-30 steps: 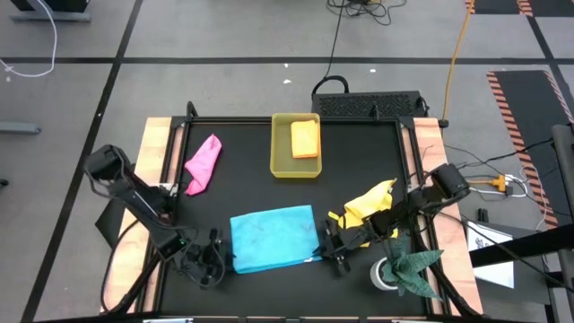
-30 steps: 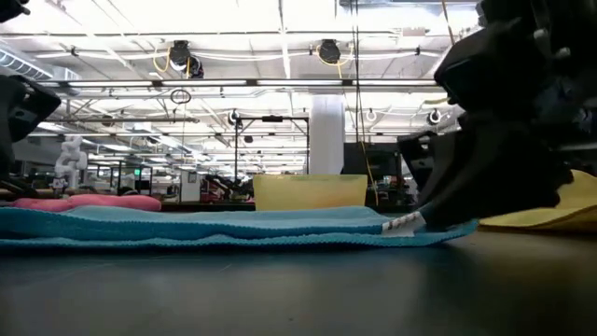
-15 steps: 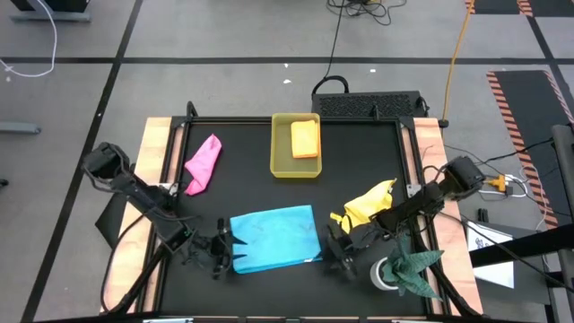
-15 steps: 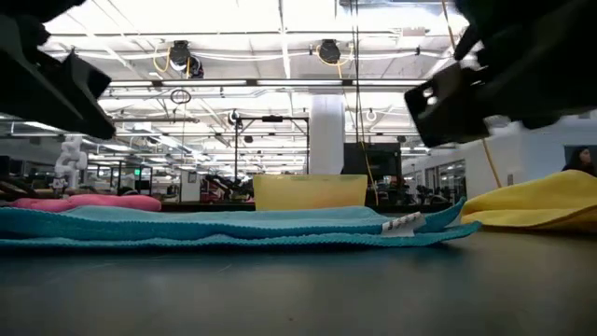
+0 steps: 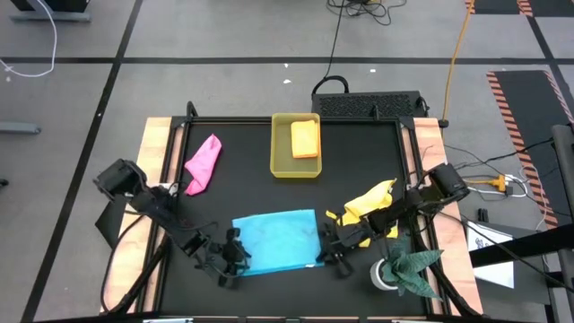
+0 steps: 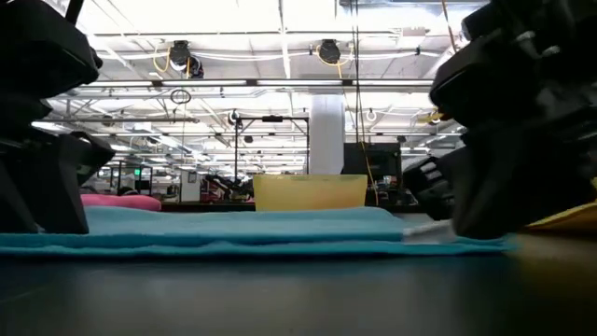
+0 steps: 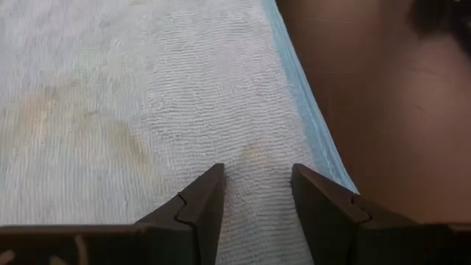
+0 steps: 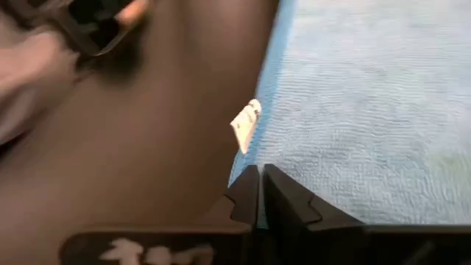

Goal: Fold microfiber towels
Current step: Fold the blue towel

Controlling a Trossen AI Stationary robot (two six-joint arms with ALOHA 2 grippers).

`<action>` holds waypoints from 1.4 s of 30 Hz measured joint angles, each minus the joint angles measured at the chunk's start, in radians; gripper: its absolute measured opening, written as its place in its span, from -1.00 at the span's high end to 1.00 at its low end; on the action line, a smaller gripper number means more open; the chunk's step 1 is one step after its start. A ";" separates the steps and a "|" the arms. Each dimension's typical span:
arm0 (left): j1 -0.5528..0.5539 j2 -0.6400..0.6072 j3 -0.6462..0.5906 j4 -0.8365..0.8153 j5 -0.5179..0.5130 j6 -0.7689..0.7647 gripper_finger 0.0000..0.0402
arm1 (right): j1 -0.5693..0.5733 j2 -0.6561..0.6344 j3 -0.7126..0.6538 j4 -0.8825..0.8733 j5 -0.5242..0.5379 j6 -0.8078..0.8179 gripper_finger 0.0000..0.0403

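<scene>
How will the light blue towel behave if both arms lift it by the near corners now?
The light blue towel lies thin and flat on the table, so it will probably sag and drape rather than hold shape. Its looped weave in the left wrist view suggests decent grip. The right gripper looks shut on its edge, while the left gripper is open, so it may lift unevenly.

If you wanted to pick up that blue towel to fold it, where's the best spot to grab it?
Probably by its two near corners. The blue towel lies flat on the table, so only its thin edges offer a pinch. The left gripper sits open over the left corner; the right gripper is nipped shut at the right edge, beside the small white tag. Come in low from each side.
</scene>
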 joint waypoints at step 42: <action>0.195 -0.143 -0.004 -0.350 -0.242 -0.279 0.19 | -0.231 -0.141 -0.003 -0.131 0.327 0.137 1.00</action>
